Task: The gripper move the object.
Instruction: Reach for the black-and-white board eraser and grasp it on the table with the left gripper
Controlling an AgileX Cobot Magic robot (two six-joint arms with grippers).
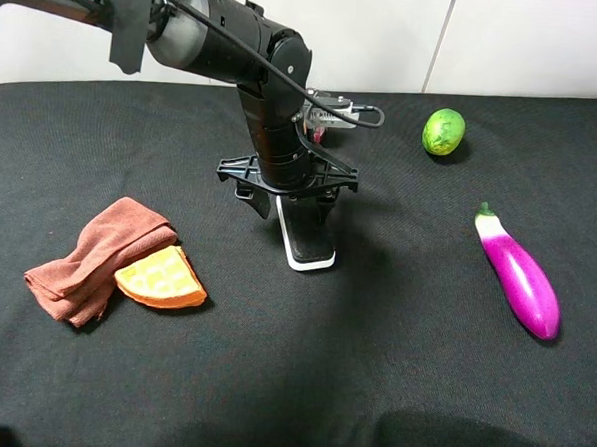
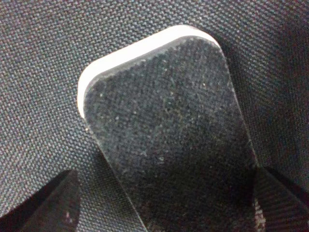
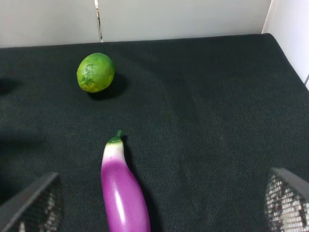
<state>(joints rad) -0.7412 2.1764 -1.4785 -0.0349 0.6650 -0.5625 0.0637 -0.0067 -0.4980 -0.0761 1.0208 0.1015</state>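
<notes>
Reading the high view from 9 o'clock across: a rust-coloured cloth [image 1: 94,258] lies bunched at 9 o'clock on the black table [image 1: 390,389], with an orange waffle wedge [image 1: 161,278] touching it at about its 4 o'clock. Both are well apart from the work. Near the table's centre lies the eraser [image 1: 309,240], felt side up on its white base, flat on the table, its long axis running roughly from 11 to 5 o'clock. The left gripper [image 1: 290,198] hangs straight down over the eraser's 11 o'clock end, presumably so the fingers take the narrow width rather than the length. In the left wrist view the jaws straddle the eraser: one finger shows table fabric between it and the eraser's edge, while the other is at or against the opposite edge. So the jaws are spread and nothing is clamped yet. Judgement: grasp in preparation, move not yet begun. A lime [image 1: 444,131] sits between 1 and 2 o'clock and an eggplant [image 1: 519,276] at 3 o'clock, both clear of the eraser. The right gripper [image 3: 161,205] is parked above the eggplant, fingers wide apart and empty.
</notes>
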